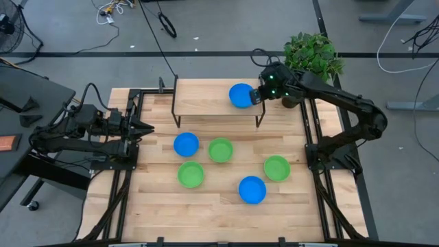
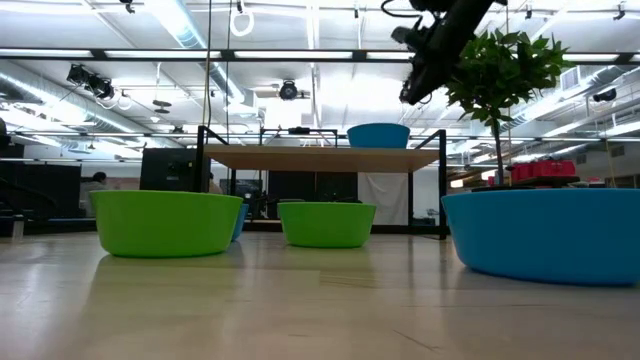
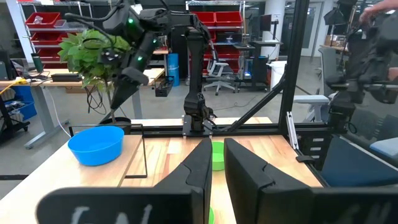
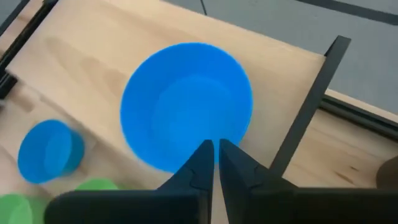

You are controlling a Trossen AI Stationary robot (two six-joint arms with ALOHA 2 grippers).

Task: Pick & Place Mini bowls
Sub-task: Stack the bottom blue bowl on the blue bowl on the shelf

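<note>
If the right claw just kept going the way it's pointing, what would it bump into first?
Most likely the blue bowl on the raised wooden shelf. The right gripper, nearly shut, hangs just above it and points at its near rim. How big the gap is, I can't tell.

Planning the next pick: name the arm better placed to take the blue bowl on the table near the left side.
Left. The left gripper sits close to that blue bowl; the right gripper is up by the shelf bowl.
</note>
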